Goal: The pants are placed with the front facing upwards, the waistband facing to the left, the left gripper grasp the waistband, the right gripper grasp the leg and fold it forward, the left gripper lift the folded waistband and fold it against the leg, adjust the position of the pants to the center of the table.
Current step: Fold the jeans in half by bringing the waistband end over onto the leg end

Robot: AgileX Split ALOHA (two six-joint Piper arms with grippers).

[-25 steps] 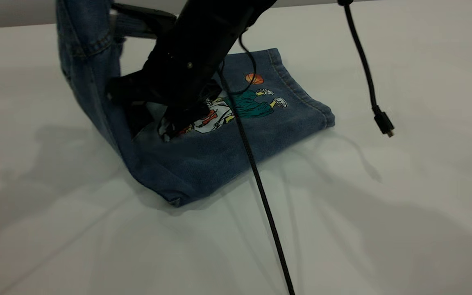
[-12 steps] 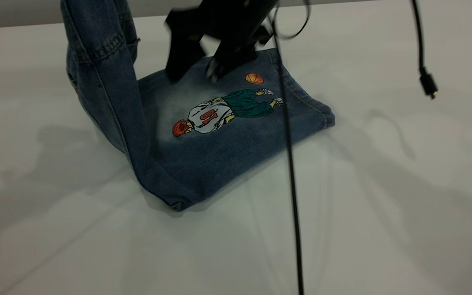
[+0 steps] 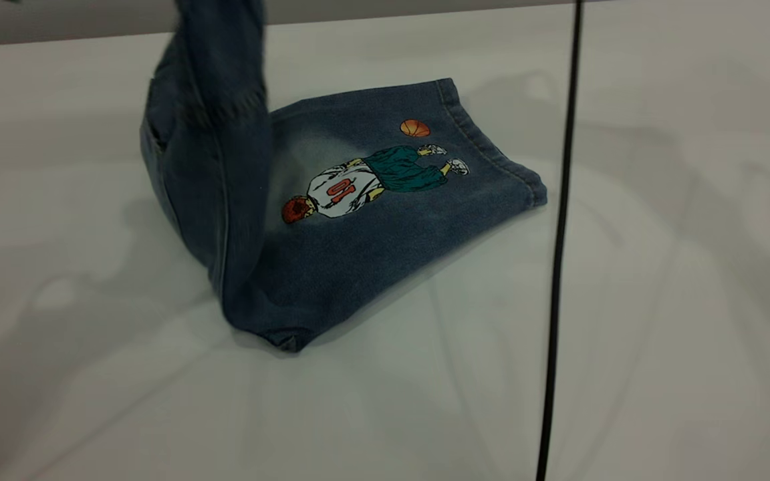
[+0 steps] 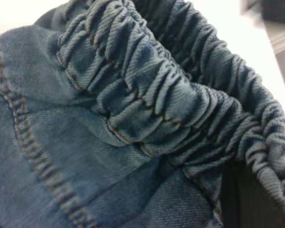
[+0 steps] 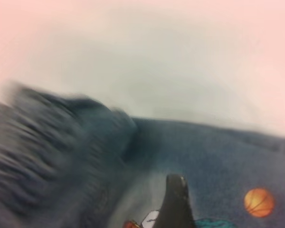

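The blue denim pants lie folded on the white table. The leg rests flat with its cartoon basketball-player print facing up. The waist end hangs lifted at the left and runs out of the top of the exterior view. My left gripper is shut on the gathered elastic waistband; only a black jaw shows under the denim. My right gripper hovers above the leg beside the orange basketball print. One black fingertip shows with nothing pressed against it. Neither gripper appears in the exterior view.
A black cable hangs straight down across the exterior view, just right of the leg's hem. Bare table surrounds the pants on all sides.
The right gripper has risen off the leg and left the exterior view. The lifted waist end has swung right, over the leg. The hanging cable has shifted right.
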